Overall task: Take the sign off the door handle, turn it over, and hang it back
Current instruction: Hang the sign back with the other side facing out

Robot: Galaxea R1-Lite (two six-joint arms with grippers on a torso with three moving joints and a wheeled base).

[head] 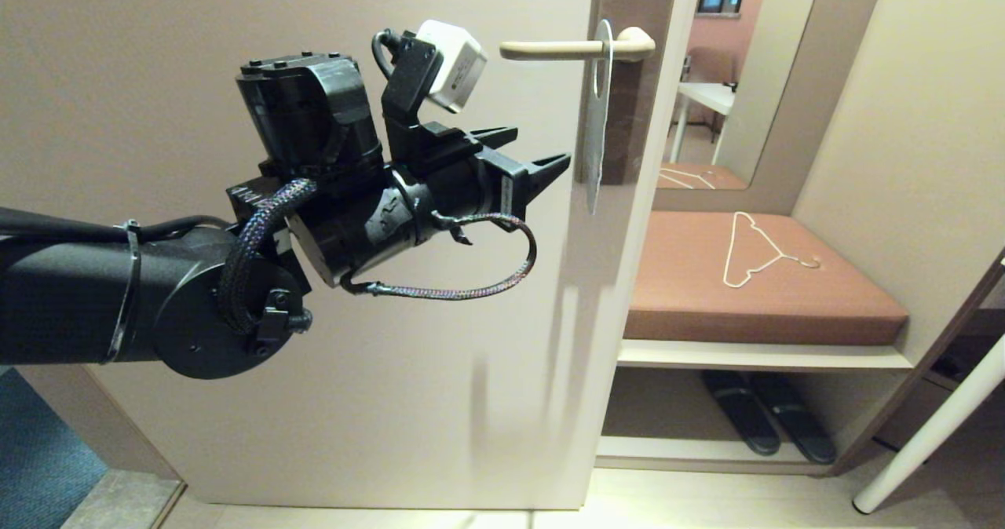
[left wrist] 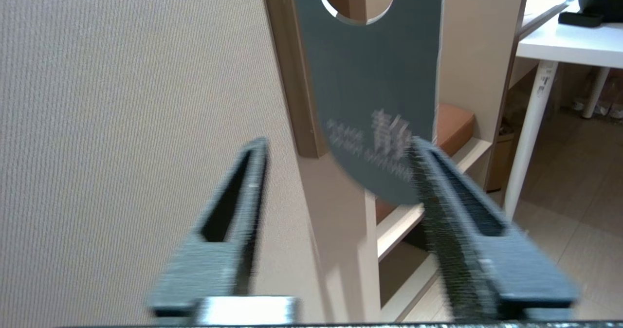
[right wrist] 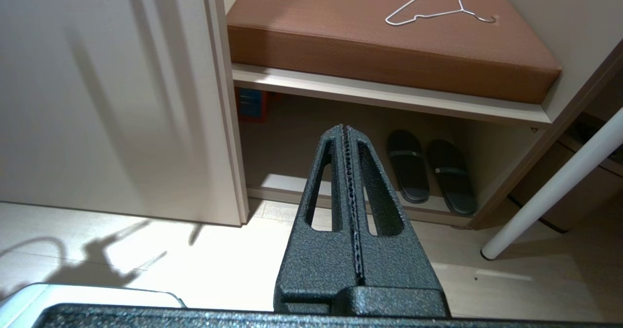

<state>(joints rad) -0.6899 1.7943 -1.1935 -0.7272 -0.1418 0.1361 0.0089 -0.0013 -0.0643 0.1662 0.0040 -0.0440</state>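
The sign (head: 597,121) hangs edge-on from the beige door handle (head: 577,48) on the door. In the left wrist view its dark blue face (left wrist: 375,99) with white lettering and its oval hole show. My left gripper (head: 538,148) is open and empty, just left of the sign at its lower half; it also shows in the left wrist view (left wrist: 336,145), where one finger (left wrist: 438,182) overlaps the sign's lower edge. Contact cannot be told. My right gripper (right wrist: 343,128) is shut and empty, low down and pointing at the floor and shelf.
A brown bench cushion (head: 754,278) right of the door carries a thin white wire clothes hanger (head: 758,250). Black slippers (head: 765,419) lie on the shelf under it. A white table leg (head: 934,435) slants at the lower right. The door edge (head: 628,238) is beside the sign.
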